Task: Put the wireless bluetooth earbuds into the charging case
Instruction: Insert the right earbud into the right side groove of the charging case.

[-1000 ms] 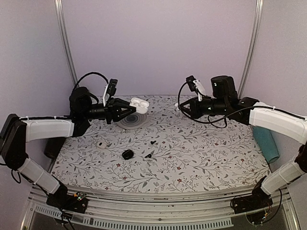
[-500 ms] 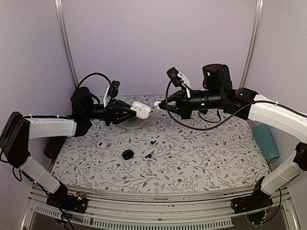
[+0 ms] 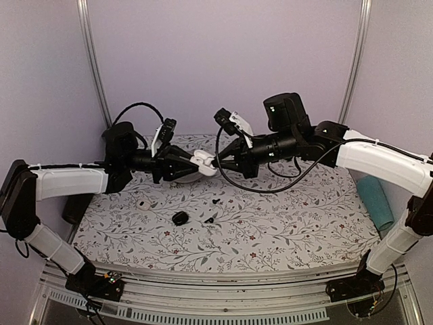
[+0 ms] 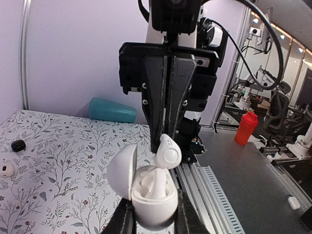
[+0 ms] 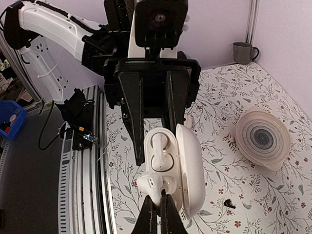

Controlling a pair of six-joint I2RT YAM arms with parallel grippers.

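Right claw [image 5: 157,217] — I am pinching the jaws nearly together on a small glossy white earbud [image 5: 149,186], gripping it by its stem. The earbud is sitting at the open mouth of the case [image 4: 151,197], touching it at the near slot. I cannot tell whether the bud is fully in. Seen from the left wrist, the bud's round head is showing above the case, with its stem pointing up into the right claw's fingers.

Left claw [image 4: 155,218] — I am clamping the lower body of the case, one finger on each side. I am holding it up off the table with the lid [image 4: 122,168] swung open to one side. A second earbud [image 5: 158,148] is lying seated in the other slot.

Both claws are meeting tip to tip in mid-air above the back of the flowered table [image 3: 284,223]. Below them a striped round dish [image 5: 263,139] is resting on the cloth. Nearer the front, small black bits [image 3: 180,218] are lying apart from each other. A small white bit [image 3: 143,203] is lying toward the left edge, too small to identify. A teal cylinder [image 3: 375,203] is lying at the right edge, and a dark mug [image 5: 242,51] is standing at a corner.
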